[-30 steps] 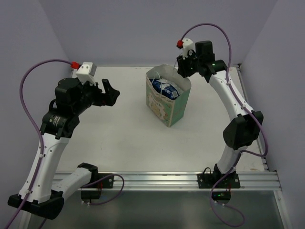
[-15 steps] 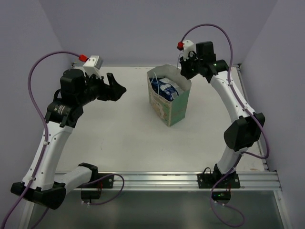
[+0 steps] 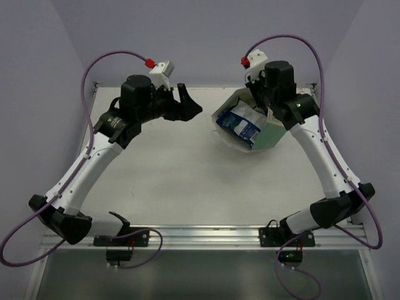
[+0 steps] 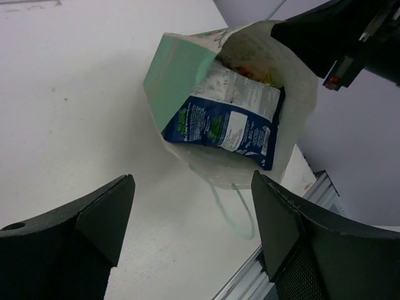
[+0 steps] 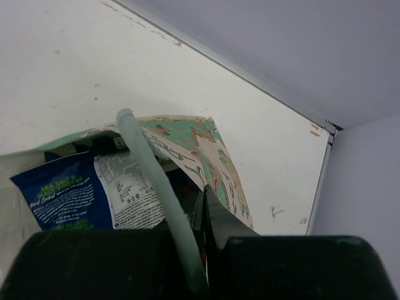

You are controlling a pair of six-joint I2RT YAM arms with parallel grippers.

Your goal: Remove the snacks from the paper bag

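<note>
The mint-green paper bag (image 3: 270,136) hangs tipped on its side, its mouth turned left toward my left gripper. My right gripper (image 3: 255,105) is shut on the bag's upper rim (image 5: 209,156), pinching the printed paper wall between its jaws. Inside the bag lies a blue-and-white snack packet (image 3: 242,122) (image 4: 226,117) (image 5: 69,195), with a bit of orange showing behind it (image 4: 250,72); other snacks are hidden. My left gripper (image 3: 191,107) (image 4: 192,180) stands open just left of the bag's mouth, holding nothing. A thin handle loop (image 4: 236,209) trails onto the table.
The white table (image 3: 169,169) runs to a metal rail (image 3: 206,234) at the near edge. Lilac walls close off the back and both sides. A second handle cord (image 5: 150,178) crosses right in front of the right wrist camera.
My right gripper has shut on the bag's rim and tipped the bag over, mouth to the left. My left arm has swung right and forward to the bag's mouth.
</note>
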